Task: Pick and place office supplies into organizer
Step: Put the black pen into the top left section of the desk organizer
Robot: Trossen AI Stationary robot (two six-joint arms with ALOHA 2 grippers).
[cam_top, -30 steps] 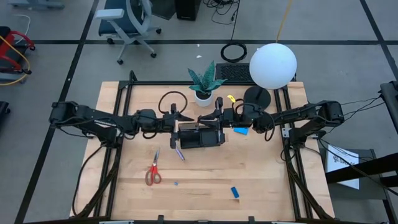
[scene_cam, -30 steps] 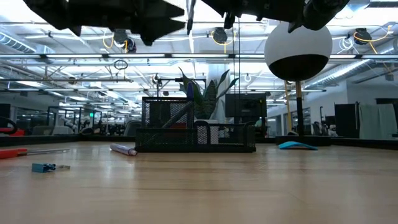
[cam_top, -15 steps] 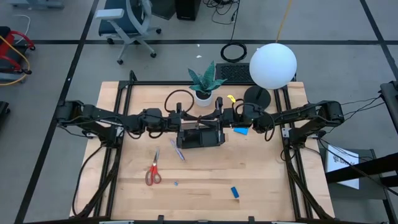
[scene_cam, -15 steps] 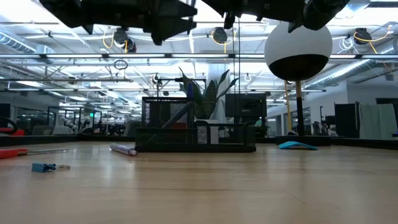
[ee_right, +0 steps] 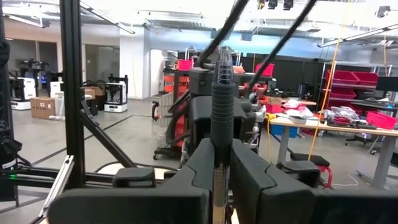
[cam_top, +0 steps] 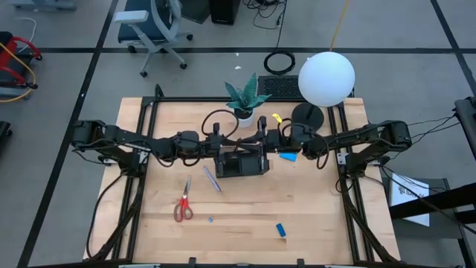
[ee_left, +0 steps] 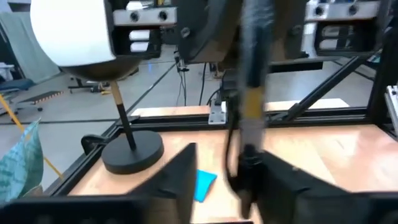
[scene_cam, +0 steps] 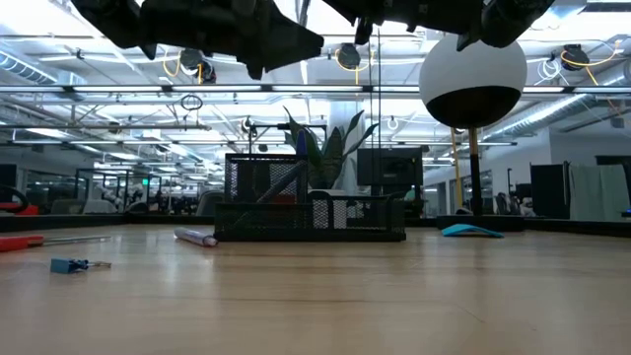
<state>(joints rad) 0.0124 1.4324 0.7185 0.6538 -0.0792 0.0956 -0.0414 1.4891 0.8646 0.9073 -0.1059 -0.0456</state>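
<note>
My right gripper point(ee_right: 222, 146) is shut on a dark grey pen point(ee_right: 222, 93) in the air above the black mesh organizer point(cam_top: 242, 164). My left gripper point(ee_left: 227, 186) faces it, also above the organizer point(scene_cam: 311, 212). It is open, with its fingers on either side of the pen's free end point(ee_left: 249, 174). I cannot tell whether a finger touches the pen. On the table lie a purple pen point(cam_top: 213, 180), red-handled scissors point(cam_top: 183, 203), a blue note pad point(cam_top: 288, 155), a blue block point(cam_top: 281, 230) and a tiny blue item point(cam_top: 210, 219). My right gripper pinches the pen's shaft just behind its ribbed grip point(ee_right: 222, 134) between the two fingers. The pen lies along the fingers and sticks out past their tips toward the left gripper. It is lifted clear, over the organizer.
A potted green plant point(cam_top: 244, 100) stands just beyond the grippers. The lamp's black round base point(cam_top: 307, 114) and white globe point(cam_top: 326, 78) stand at the far right. A yellow item point(cam_top: 277, 117) lies near the plant. Bare wood spreads along the table's near side.
My left gripper has moved toward the table's right, closing in on my right gripper and the pen it holds. Its open fingers now stand around the pen's free end. The right arm and the things on the table have kept still.
</note>
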